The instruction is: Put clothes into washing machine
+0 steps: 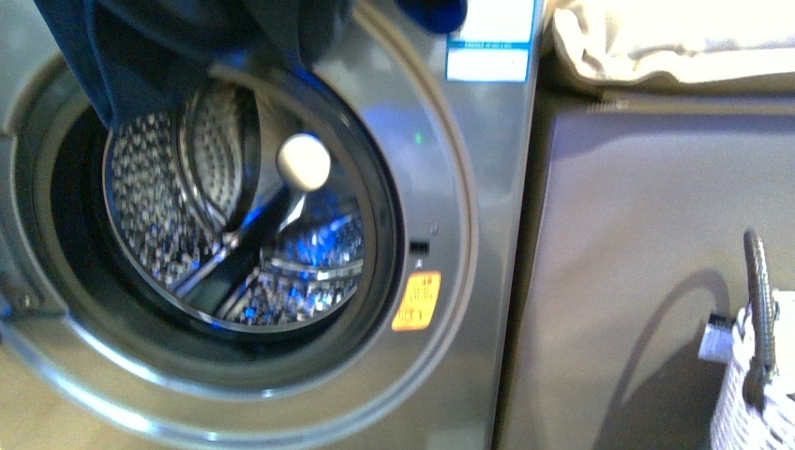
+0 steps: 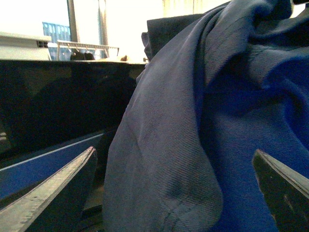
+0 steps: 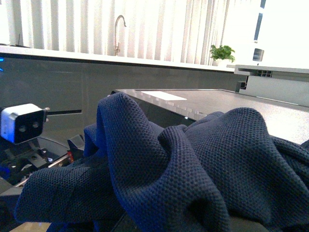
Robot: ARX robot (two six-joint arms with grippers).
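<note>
The washing machine (image 1: 469, 187) is silver-grey, with its porthole open and the perforated steel drum (image 1: 234, 225) showing. The dark navy clothes (image 1: 187, 47) hang at the top left of the drum mouth, above the opening. In the left wrist view my left gripper (image 2: 174, 151) is open, its two fingers (image 2: 53, 193) spread on either side of the hanging clothes (image 2: 193, 121) without pinching them. In the right wrist view the clothes (image 3: 183, 169) fill the lower frame and cover the jaws of my right gripper, which is shut on them. Neither arm shows in the front view.
An orange sticker (image 1: 417, 300) and a blue-white label (image 1: 492, 42) are on the machine's front. A grey-brown cabinet (image 1: 647, 262) stands to its right, with a beige cushion (image 1: 675, 42) on top. A white basket (image 1: 759, 384) with a handle is at the lower right.
</note>
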